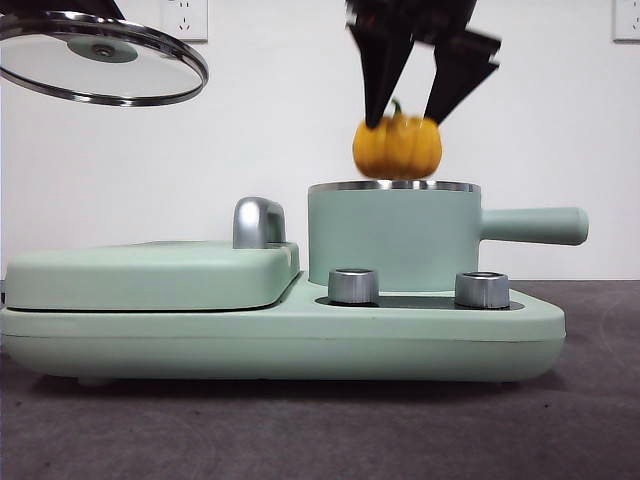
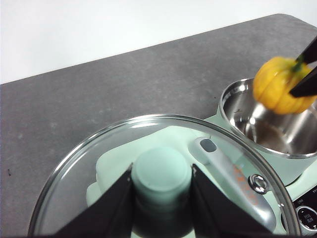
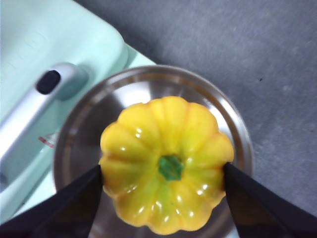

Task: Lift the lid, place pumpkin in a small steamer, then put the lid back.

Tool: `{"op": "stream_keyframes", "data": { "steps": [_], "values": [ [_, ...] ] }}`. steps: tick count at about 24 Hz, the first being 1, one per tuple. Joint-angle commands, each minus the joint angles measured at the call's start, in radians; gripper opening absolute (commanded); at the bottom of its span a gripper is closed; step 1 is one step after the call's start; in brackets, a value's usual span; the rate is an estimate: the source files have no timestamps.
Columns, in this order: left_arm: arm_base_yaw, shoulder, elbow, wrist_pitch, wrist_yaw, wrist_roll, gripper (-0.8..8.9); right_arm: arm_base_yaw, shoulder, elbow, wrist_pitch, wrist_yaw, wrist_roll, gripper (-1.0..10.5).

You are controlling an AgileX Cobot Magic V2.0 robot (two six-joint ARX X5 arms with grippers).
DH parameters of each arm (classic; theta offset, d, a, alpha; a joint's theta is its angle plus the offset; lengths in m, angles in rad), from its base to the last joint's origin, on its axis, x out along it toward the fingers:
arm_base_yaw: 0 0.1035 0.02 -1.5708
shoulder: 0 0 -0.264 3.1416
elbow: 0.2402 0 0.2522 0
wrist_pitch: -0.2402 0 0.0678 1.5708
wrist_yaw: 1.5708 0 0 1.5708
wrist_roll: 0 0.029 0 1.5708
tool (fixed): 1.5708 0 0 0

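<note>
The yellow-orange pumpkin hangs just above the open mouth of the small steamer, a mint-green pot whose long handle points right. My right gripper comes down from above and is shut on the pumpkin's sides. In the right wrist view the pumpkin sits between the jaws of the right gripper, with the steamer's steel rim around it. The lid is held high at the left. My left gripper is shut on the lid's mint-green knob.
The steamer stands on a wide mint-green base with two silver knobs at its front. A flat hinged cover with a silver handle fills the base's left half. Dark grey table lies around it.
</note>
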Motion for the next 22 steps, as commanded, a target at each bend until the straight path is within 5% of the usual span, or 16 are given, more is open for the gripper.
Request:
{"op": "stream_keyframes", "data": {
  "steps": [1,22],
  "values": [
    [0.000,0.001,0.021,0.034,0.002,0.000,0.10,0.005,0.047,0.030,0.019,-0.002,-0.033,2.9],
    [0.000,0.001,0.021,0.034,0.002,0.000,0.10,0.014,0.238,0.029,0.095,-0.028,-0.039,2.9]
  ]
}}
